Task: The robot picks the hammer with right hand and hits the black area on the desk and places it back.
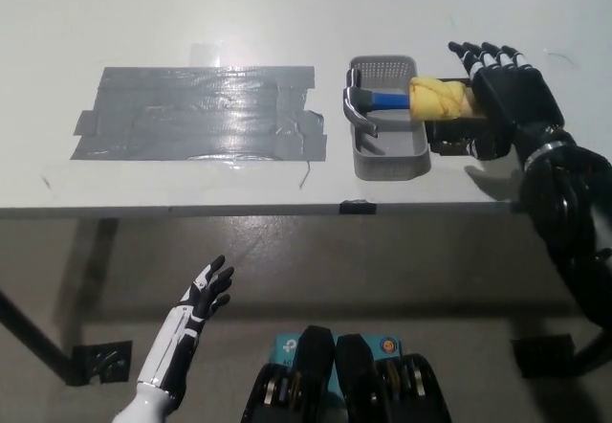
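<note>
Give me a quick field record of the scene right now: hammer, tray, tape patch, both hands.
hammer: head in the grey tray, yellow-wrapped handle sticking out to the right over the tray's rim
tray: grey, near the desk's front edge, right of the tape
tape patch: dark, flat on the desk, nothing on it
right hand: black, over the handle's far end, fingers spread, not closed on it
left hand: white, low, below the desk edge, open, holding nothing
task stage: hammer not yet picked up
</note>
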Available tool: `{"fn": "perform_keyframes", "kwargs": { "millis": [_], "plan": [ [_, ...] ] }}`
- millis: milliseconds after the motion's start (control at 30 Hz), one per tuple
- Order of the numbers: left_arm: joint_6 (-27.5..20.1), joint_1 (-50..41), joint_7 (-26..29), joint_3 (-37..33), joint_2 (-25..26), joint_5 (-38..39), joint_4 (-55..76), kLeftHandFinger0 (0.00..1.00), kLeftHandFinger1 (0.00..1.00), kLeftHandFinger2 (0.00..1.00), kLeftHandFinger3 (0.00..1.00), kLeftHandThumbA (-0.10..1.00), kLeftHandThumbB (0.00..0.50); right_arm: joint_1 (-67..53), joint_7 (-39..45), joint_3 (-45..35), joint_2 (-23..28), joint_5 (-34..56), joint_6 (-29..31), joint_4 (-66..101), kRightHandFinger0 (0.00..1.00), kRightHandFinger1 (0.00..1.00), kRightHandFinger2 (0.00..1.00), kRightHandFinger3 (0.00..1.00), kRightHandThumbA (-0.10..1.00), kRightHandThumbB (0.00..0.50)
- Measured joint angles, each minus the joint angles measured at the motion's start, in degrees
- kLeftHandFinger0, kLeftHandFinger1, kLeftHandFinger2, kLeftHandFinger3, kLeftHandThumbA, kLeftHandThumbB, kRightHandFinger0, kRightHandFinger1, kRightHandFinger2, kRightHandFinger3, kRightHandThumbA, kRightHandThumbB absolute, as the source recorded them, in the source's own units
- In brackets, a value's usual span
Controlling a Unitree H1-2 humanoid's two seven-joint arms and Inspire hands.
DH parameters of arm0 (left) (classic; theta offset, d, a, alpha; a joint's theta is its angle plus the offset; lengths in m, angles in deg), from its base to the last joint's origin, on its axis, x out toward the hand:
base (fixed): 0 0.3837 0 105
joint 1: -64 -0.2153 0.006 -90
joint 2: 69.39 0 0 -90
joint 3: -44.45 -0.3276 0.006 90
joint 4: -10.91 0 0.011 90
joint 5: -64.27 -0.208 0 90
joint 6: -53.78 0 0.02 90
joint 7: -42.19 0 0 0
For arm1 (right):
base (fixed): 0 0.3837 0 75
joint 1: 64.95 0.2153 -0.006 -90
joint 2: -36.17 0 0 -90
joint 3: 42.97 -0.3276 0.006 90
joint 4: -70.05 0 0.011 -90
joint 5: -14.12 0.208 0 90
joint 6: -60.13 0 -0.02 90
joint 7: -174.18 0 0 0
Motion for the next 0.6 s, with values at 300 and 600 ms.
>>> {"fn": "perform_keyframes", "kwargs": {
  "millis": [300, 600],
  "plan": [
    [-0.7, 0.0, 0.0, 0.1, 0.0, -0.1, 0.0, 1.0, 1.0, 1.0, 1.0, 1.0, 0.082, 2.8, -0.2, 0.3, -0.7, -0.6, -0.2, -5.7, 1.0, 1.0, 1.0, 1.0, 1.0, 0.455],
    [-0.9, 0.0, 0.0, 0.1, 0.0, -0.2, 0.0, 1.0, 1.0, 1.0, 1.0, 1.0, 0.079, 4.0, -1.2, 1.1, -1.0, -1.3, -0.3, -8.4, 1.0, 1.0, 1.0, 1.0, 1.0, 0.453]
  ]
}}
